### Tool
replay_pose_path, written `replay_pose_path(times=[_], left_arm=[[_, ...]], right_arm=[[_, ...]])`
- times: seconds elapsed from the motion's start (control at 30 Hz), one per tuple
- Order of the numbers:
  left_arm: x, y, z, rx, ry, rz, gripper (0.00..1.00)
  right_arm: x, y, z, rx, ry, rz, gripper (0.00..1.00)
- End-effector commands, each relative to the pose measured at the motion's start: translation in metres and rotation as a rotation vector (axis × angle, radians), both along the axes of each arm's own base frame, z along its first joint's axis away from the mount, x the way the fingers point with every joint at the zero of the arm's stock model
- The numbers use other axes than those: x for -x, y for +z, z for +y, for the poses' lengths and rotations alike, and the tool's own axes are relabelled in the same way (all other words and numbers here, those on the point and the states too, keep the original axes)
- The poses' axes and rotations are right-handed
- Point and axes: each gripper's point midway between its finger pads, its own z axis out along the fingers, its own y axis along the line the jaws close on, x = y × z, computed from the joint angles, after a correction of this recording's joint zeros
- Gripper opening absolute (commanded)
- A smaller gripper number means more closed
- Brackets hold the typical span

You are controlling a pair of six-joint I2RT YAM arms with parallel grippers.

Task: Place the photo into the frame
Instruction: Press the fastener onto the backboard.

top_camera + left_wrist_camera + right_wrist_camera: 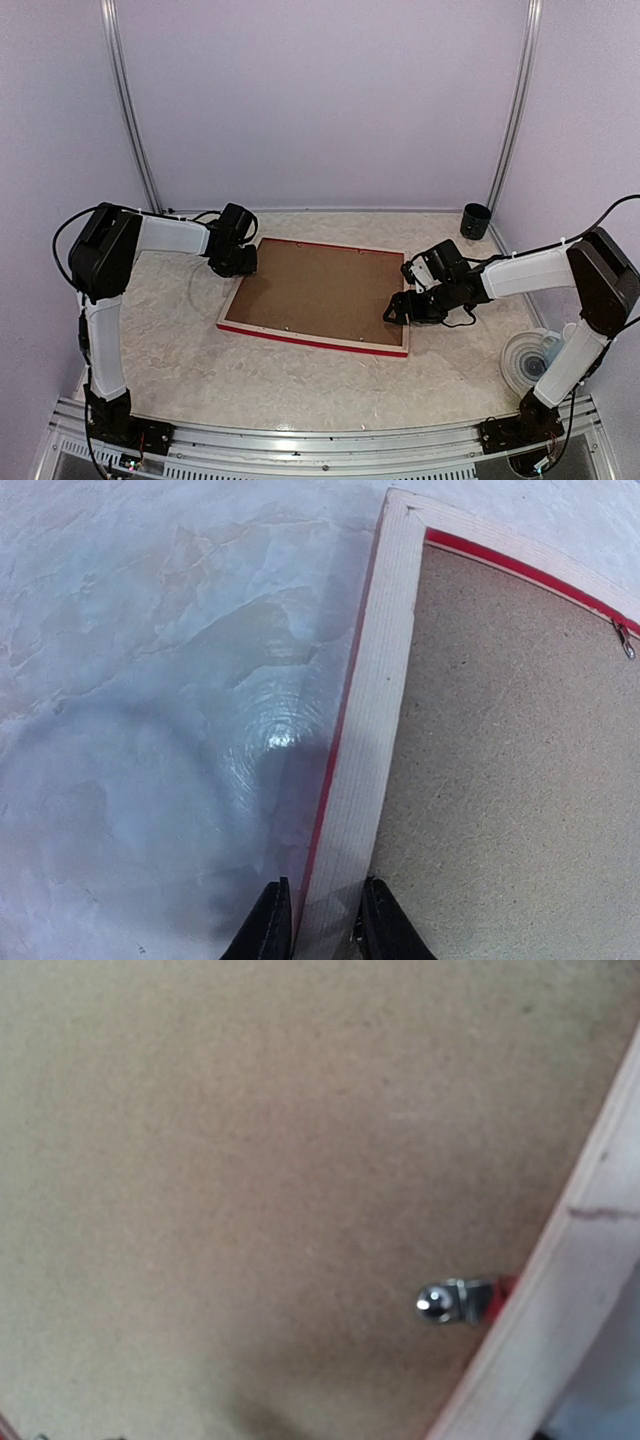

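Note:
The frame [310, 340] lies face down mid-table, red-edged with pale rails, a brown hardboard panel [320, 285] filling its back. My left gripper [235, 262] is at the frame's far left corner. In the left wrist view its jaws [325, 920] straddle the pale rail [370, 720], the inner finger against it and a thin gap at the outer one. My right gripper [400, 305] hovers open over the panel by the right rail [560, 1300], its fingers outside the right wrist view. A metal clip [450, 1302] sits there. The photo is hidden or out of view.
A black cup [476, 220] stands at the back right. A clear round plastic object [530, 362] sits near the right arm's base. Glare lies on the table left of the frame. Another clip [625, 640] holds the panel.

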Motion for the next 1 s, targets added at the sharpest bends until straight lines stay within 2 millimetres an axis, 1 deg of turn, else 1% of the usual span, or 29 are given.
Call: replay_pose_path(times=[0.0, 0.07, 0.2, 0.27, 0.33, 0.4, 0.47, 0.67, 0.97], left_arm=[[0.015, -0.004, -0.004, -0.003, -0.007, 0.052, 0.27], [0.012, 0.004, -0.002, -0.005, 0.009, 0.026, 0.34], [0.007, 0.023, -0.001, 0.013, 0.025, -0.031, 0.35], [0.005, 0.03, -0.005, 0.028, 0.016, -0.048, 0.35], [0.005, 0.032, -0.01, 0.04, -0.001, -0.047, 0.35], [0.006, 0.028, -0.014, 0.045, -0.015, -0.028, 0.35], [0.008, 0.02, -0.015, 0.041, -0.024, -0.006, 0.35], [0.013, 0.0, -0.012, 0.014, -0.023, 0.037, 0.35], [0.011, -0.005, -0.006, -0.024, -0.006, 0.036, 0.35]], right_arm=[[0.018, -0.019, -0.003, 0.048, 0.023, 0.069, 0.83], [0.018, -0.02, -0.002, 0.043, 0.022, 0.07, 0.83], [0.019, -0.023, -0.003, 0.043, 0.022, 0.075, 0.83], [0.02, -0.024, -0.003, 0.042, 0.023, 0.08, 0.83], [0.02, -0.025, -0.003, 0.044, 0.022, 0.081, 0.83], [0.02, -0.025, -0.003, 0.041, 0.022, 0.081, 0.83], [0.02, -0.025, -0.002, 0.041, 0.021, 0.081, 0.83], [0.02, -0.026, -0.002, 0.038, 0.023, 0.083, 0.83], [0.022, -0.028, -0.002, 0.035, 0.023, 0.087, 0.83]])
